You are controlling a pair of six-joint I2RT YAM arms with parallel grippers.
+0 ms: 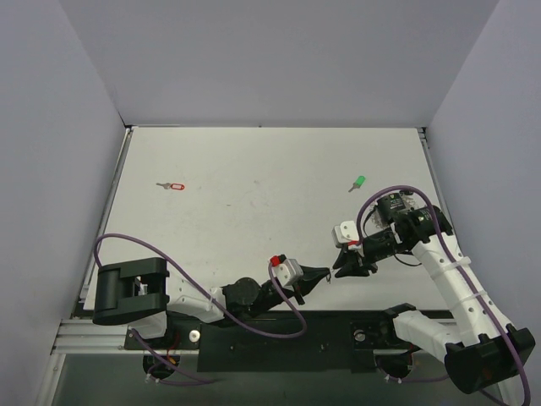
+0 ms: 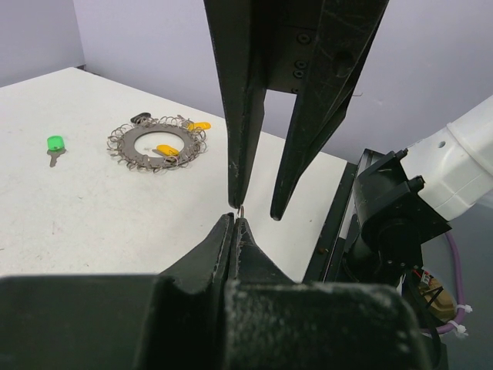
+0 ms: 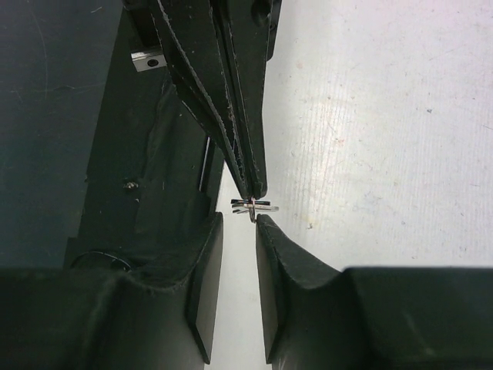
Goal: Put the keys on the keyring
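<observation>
Red-headed key (image 1: 173, 185): one, far left on white table (image 1: 254, 169), well apart from rest. Left gripper (image 2: 236, 223): jaws pressed together, pinching one small silver piece (image 3: 254, 205) at tips, near table's front edge. Right gripper (image 3: 239, 223): tip to tip with left, jaws spread, piece just beside one fingertip. Green-headed key (image 1: 358, 183): one, right of centre. Keyring (image 2: 158, 144): one, flat on table near green-headed key, two yellow-headed keys (image 2: 166, 150) lying on it.
</observation>
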